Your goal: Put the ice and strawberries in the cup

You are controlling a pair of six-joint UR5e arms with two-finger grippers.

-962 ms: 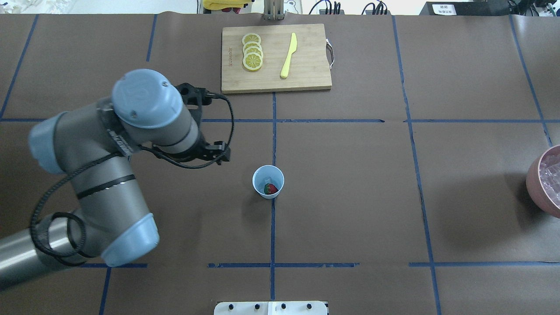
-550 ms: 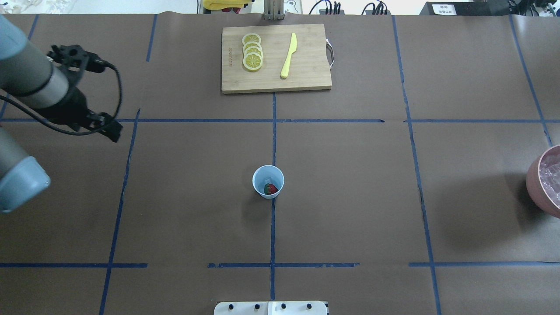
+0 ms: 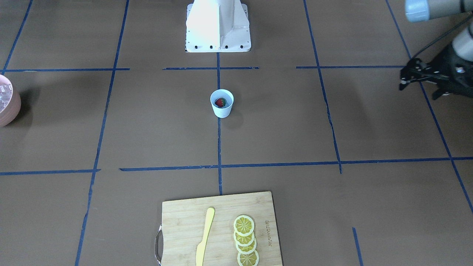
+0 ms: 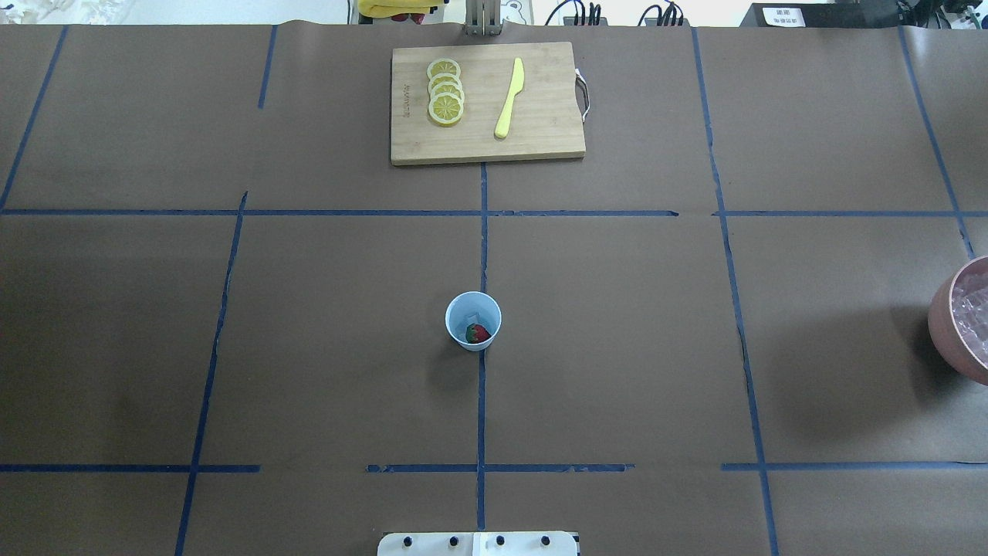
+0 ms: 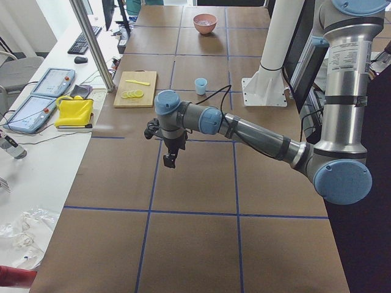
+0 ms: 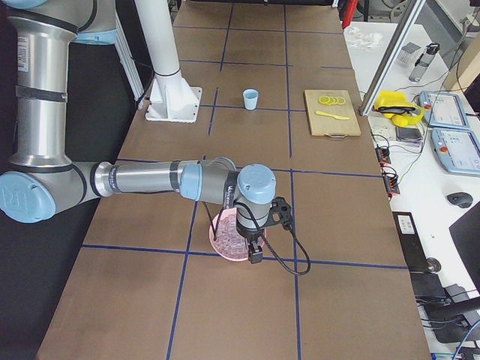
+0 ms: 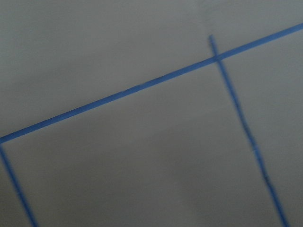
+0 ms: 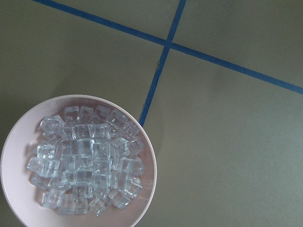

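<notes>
1. Evidently, the strawberry (image 4: 479, 333) is seen in the cup (image 4: 463, 309), well apart from both pincers.
2. Beneath the right pincer (image 6: 253, 253), the ice (image 8: 85, 161) is piled in a bowl (image 8: 147, 189); that pincer's opening cannot be told, while the left one (image 5: 170, 161) is wide open.
3. A slick cube could be squeezed out mid-carry.

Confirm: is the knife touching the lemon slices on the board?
No, the yellow knife lies apart from the lemon slices on the cutting board, with bare wood between them.

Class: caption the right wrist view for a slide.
Pale pink bowl full of clear ice cubes on taped brown table.
</notes>
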